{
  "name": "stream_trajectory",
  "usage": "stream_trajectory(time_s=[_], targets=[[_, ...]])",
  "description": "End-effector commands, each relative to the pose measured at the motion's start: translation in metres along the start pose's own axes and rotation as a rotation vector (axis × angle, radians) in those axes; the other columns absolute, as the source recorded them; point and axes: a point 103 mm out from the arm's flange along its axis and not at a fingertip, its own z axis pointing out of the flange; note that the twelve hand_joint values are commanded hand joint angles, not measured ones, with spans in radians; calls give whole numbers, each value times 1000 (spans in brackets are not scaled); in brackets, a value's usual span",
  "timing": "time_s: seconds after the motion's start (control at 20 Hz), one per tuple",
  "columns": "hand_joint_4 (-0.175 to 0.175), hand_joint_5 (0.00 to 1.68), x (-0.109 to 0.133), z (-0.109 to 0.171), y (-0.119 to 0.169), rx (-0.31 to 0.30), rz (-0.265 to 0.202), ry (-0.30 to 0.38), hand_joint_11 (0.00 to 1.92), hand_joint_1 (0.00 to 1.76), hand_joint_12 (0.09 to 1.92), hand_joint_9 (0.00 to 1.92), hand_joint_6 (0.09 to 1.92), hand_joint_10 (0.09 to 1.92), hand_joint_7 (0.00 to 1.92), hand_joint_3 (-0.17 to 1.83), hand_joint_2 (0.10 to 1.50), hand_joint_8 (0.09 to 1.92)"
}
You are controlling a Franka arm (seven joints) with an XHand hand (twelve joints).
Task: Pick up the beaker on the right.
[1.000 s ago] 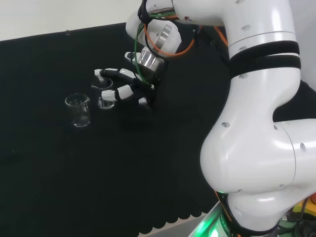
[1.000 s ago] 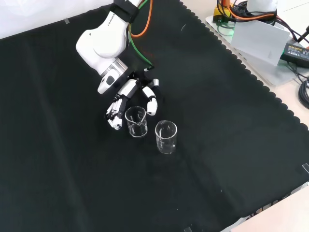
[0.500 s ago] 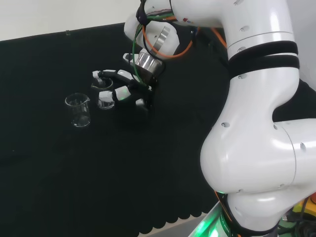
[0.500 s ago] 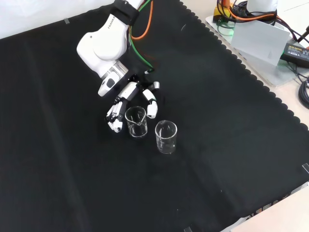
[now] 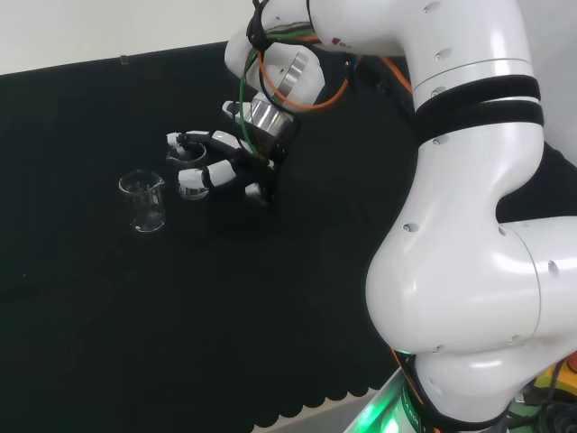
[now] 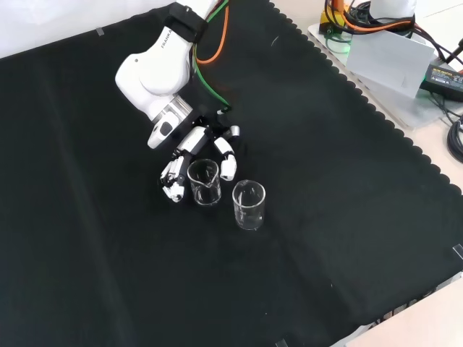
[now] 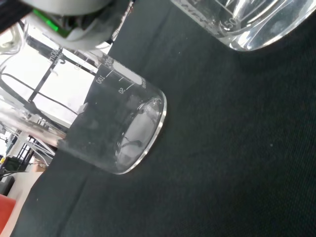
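Two clear glass beakers stand upright on the black cloth. In the front view, the near beaker sits between the fingers and thumb of my hand, which flank it with small gaps and are not closed round it. The other beaker stands free, lower right of it. In the head view, my hand reaches left round the near beaker, and the free beaker stands further left. The wrist view has the near beaker close and the free beaker beyond it.
My arm's white links take up the right of the head view. In the front view a white link stands above the hand. A grey box with cables lies off the cloth at the upper right, past the scalloped edge.
My hand has edged a little further along the near beaker, leftward in the head view, so fingers and thumb now reach alongside it. Both beakers have stayed in place.
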Motion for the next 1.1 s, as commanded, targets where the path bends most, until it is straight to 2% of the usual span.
stream_trajectory(time_s=[0.05, 0.45, 0.6, 0.7, 0.8, 0.85, 0.9, 0.95, 1.0, 1.1], targets=[[-39, 369, 0, 2, 1, -3, 1, 6, 0, 823, 1120, 329, 87, 586, 283, 680, 512, 552], [-35, 419, 2, 6, 6, -13, 8, 16, 0, 825, 1134, 348, 87, 585, 313, 673, 526, 558], [-28, 503, 5, 7, 8, -35, 9, 23, 0, 830, 1181, 397, 87, 577, 384, 655, 554, 552], [-19, 633, 7, 7, 7, -71, 8, 31, 1, 849, 1263, 478, 197, 553, 499, 627, 591, 527], [-7, 797, 10, 14, 14, -98, 22, 27, 85, 902, 1305, 616, 471, 524, 659, 611, 622, 503], [60, 917, 12, 15, 16, -115, 22, 18, 163, 963, 1305, 698, 626, 514, 745, 504, 724, 499], [112, 1007, 14, 8, 12, -131, 18, 13, 242, 1010, 1292, 776, 716, 494, 826, 382, 819, 488], [132, 1074, 15, 3, 10, -140, 17, 9, 316, 1045, 1271, 845, 741, 475, 897, 303, 873, 478], [136, 1116, 16, -3, 8, -155, 19, -3, 373, 1067, 1248, 900, 744, 445, 956, 258, 901, 456], [100, 1158, 19, -13, 7, -179, 22, -43, 486, 1099, 1197, 1000, 732, 373, 1068, 249, 908, 400]])
